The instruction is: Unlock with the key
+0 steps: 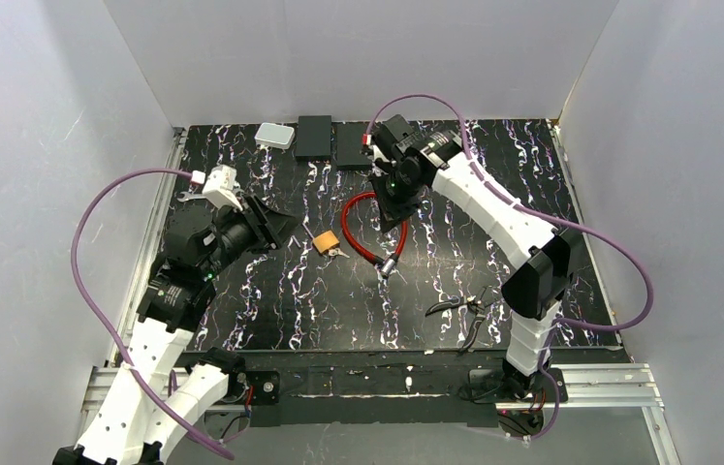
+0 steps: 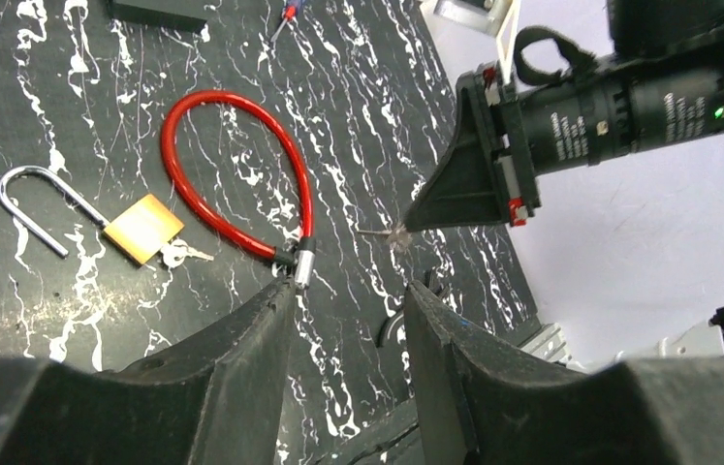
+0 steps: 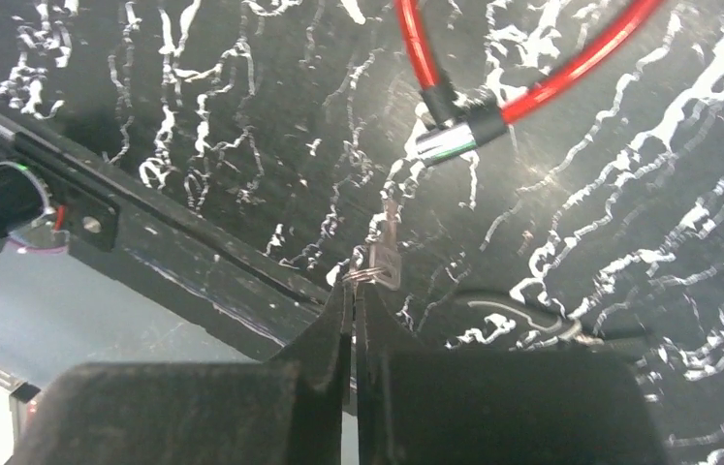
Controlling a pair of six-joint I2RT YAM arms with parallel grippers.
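Observation:
A red cable lock (image 1: 360,228) lies looped at mid-table, its metal end (image 1: 387,264) pointing toward me. My right gripper (image 1: 394,215) hovers over the loop, shut on a small silver key (image 3: 385,254) that sticks out of its tips (image 3: 353,281) above the cable's metal end (image 3: 453,138). A brass padlock (image 1: 325,240) lies left of the loop. In the left wrist view the padlock (image 2: 144,228) has a key (image 2: 183,254) at its base and one shackle leg free. My left gripper (image 2: 348,286) is open and empty, left of the padlock (image 1: 275,225).
Pliers (image 1: 464,310) lie at the front right of the black marbled table (image 1: 270,310). Two black boxes (image 1: 314,136) (image 1: 353,153) and a pale grey box (image 1: 275,136) stand along the back edge. White walls close in three sides.

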